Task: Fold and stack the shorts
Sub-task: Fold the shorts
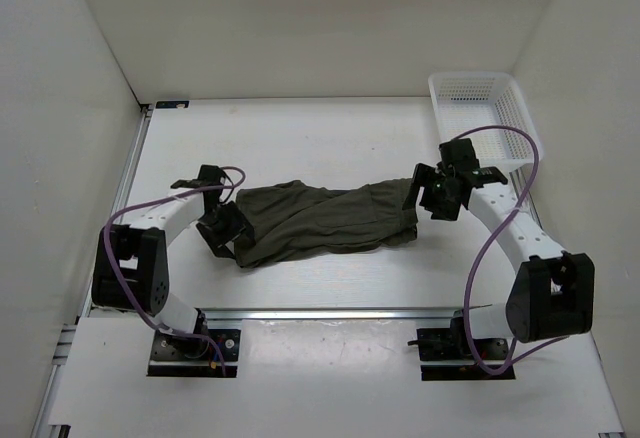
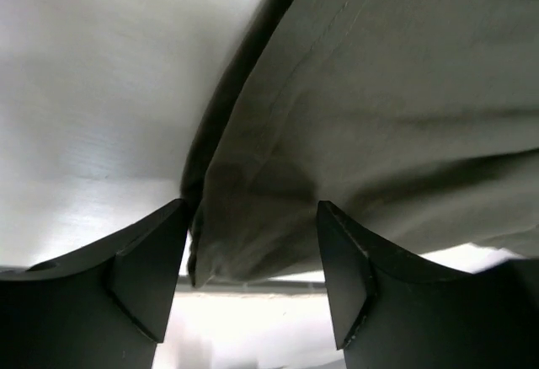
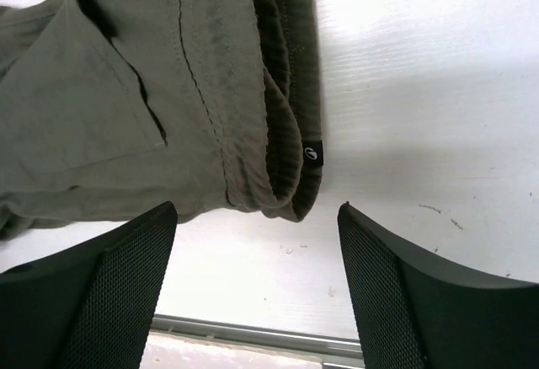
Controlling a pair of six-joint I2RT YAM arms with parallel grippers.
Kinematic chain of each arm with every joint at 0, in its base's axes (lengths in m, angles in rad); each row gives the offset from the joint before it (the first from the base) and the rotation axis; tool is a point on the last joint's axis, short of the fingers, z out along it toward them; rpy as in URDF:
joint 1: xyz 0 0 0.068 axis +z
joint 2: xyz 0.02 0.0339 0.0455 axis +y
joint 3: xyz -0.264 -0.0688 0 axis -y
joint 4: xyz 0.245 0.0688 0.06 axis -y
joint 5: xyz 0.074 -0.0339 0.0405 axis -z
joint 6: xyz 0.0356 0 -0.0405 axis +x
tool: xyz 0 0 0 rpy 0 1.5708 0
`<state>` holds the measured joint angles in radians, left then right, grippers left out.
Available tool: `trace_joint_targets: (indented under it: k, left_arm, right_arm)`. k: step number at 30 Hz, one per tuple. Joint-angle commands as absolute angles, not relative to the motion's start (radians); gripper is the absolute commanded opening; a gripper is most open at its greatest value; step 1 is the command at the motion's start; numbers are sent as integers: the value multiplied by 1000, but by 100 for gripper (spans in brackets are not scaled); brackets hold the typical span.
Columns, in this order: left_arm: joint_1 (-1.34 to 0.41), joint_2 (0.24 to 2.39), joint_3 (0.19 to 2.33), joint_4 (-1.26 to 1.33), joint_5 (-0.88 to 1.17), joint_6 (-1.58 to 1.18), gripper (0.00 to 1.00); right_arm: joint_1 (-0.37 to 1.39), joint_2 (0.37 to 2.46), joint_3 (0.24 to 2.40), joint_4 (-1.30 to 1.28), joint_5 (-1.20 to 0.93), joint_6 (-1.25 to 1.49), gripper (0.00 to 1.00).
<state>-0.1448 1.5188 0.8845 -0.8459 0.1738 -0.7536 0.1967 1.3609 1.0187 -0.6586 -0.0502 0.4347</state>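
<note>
The shorts [image 1: 325, 220] are seen from above bunched across the bench [image 1: 300, 138] middle. The wrist views reveal released jaws: the left gripper [image 2: 253, 209] at a stitched edge, the right gripper [image 3: 257, 209] beside the ribbed waistband [image 3: 290, 133].

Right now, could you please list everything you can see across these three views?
shorts: one, dark olive green, lying rumpled across the middle of the table, between the two grippers
basket: one, white mesh, far right corner of the table
table: one, white, under everything
left gripper: one, black, open, at the shorts' left end, fabric edge between its fingers
right gripper: one, black, open, just off the shorts' right end, by the ribbed band
</note>
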Motion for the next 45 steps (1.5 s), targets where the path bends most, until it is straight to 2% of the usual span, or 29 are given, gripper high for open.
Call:
trace_joint_targets:
  k: [1, 9, 12, 13, 14, 16, 17, 20, 25, 29, 39, 45]
  left_arm:
    - [-130, 1514, 862, -782, 146, -821, 72]
    - [-130, 1571, 834, -744, 65, -830, 70]
    - [-130, 1609, 845, -735, 54, -819, 61]
    - [-130, 1620, 860, -735, 54, -819, 55]
    - [-130, 1629, 870, -735, 45, -819, 36]
    - [-130, 1650, 894, -735, 44, -809, 14]
    - [-130, 1651, 894, -735, 44, -808, 10]
    - [-130, 1661, 948, -748, 20, -787, 10]
    - [-120, 1643, 1152, -879, -152, -713, 10]
    - [-199, 1652, 1345, -1018, -251, -624, 10]
    - [-506, 1790, 1799, -1189, -342, -509, 10]
    - [-728, 1966, 2110, -1265, -374, -448, 10]
  right_arm:
    - [198, 1328, 1040, -690, -25, 416, 82]
    - [198, 1310, 1071, -710, -6, 416, 85]
    - [198, 1310, 1071, -710, -6, 416, 85]
    - [198, 1310, 1071, -719, -6, 416, 85]
    - [198, 1310, 1071, -719, -6, 416, 85]
    - [198, 1310, 1081, -719, -6, 416, 85]
    - [198, 1310, 1081, -719, -6, 425, 85]
    - [198, 1299, 1101, -730, -6, 425, 85]
    - [198, 1276, 1101, -750, 5, 425, 85]
    - [198, 1276, 1101, -750, 5, 425, 85]
    - [198, 1267, 1101, -759, 5, 425, 85]
    - [198, 1249, 1092, -770, 5, 425, 85]
